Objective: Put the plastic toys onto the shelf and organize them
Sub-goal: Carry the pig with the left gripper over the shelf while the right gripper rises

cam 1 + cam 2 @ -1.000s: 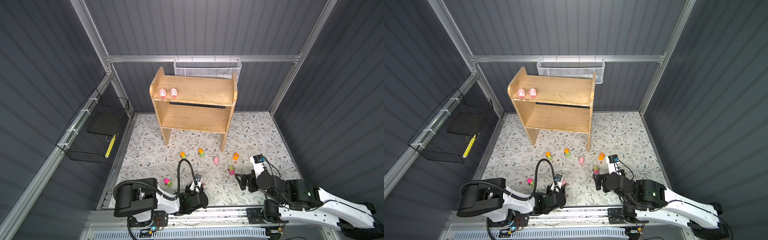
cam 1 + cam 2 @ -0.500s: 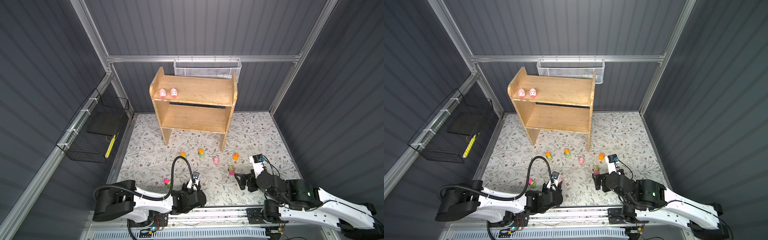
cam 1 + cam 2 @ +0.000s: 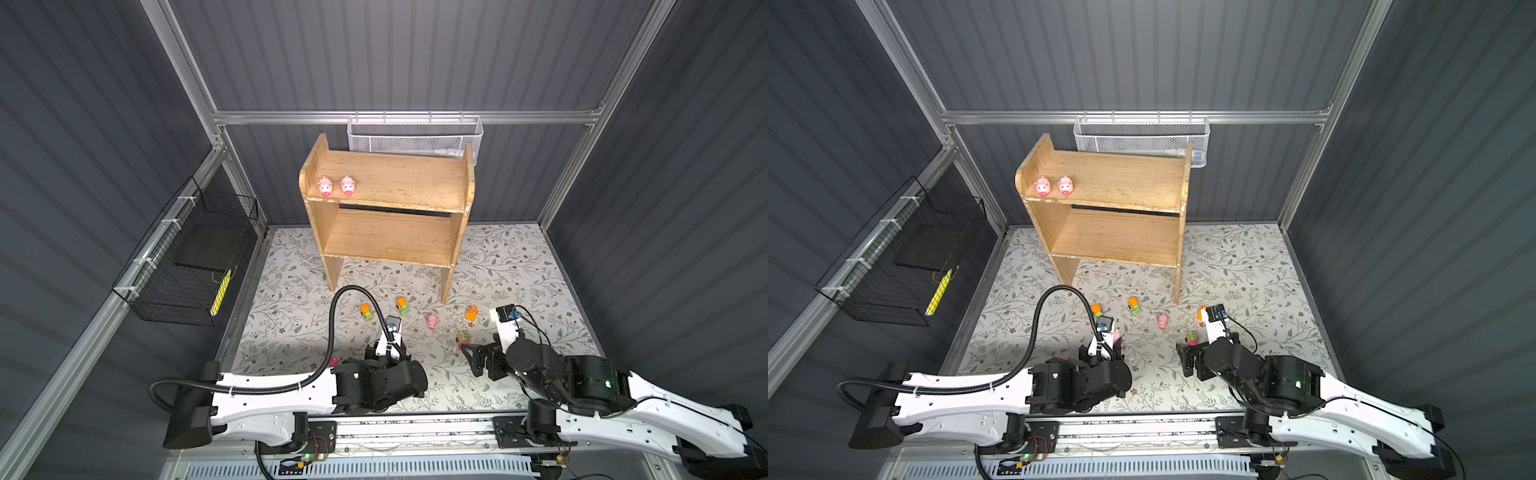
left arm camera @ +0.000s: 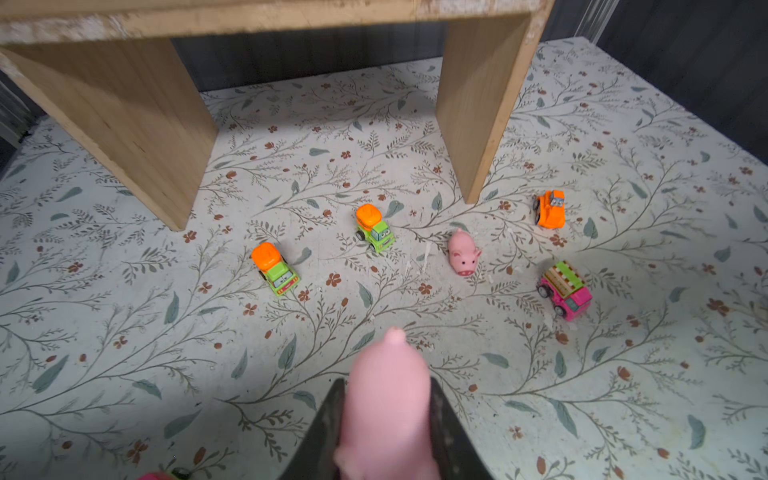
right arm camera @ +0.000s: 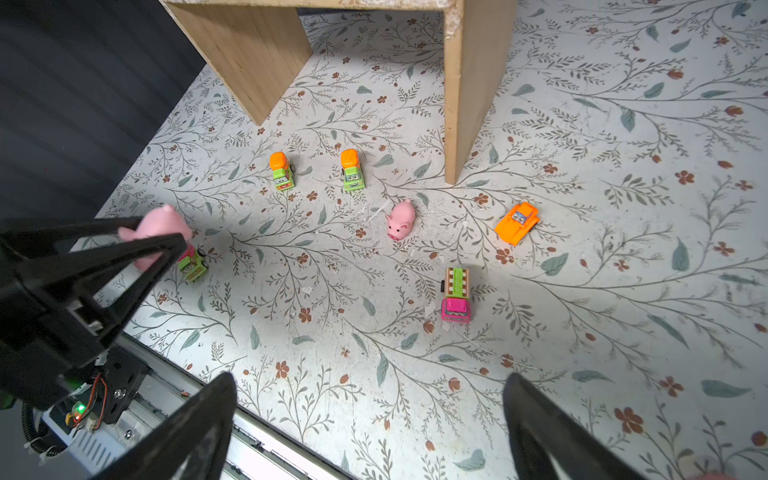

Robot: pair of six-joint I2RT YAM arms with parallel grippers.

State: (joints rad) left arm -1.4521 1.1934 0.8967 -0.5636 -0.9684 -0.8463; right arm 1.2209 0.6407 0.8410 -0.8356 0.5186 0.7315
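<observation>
Pink pig (image 4: pixel 386 395) sits clamped in the left gripper (image 3: pixel 1115 337), lower centre of frame; wooden shelf (image 3: pixel 1121 183) lies straight up-frame, two shelved pigs (image 3: pixel 1042 185) at its top tier's left end; right gripper (image 5: pixel 370 382) gapes empty.

no text, number or brand can be read anywhere. a small bluish patch (image 3: pixel 1198 156) on something lying in the white mesh basket (image 3: pixel 1142 143) at the far wall may be a label, but it is too small to make out. the yellow strip (image 3: pixel 220 292) in the black wire basket (image 3: pixel 174 291) on the left is too blurred to read. the pink toy truck (image 4: pixel 566 291) on the near right floor bears stripes only.
</observation>
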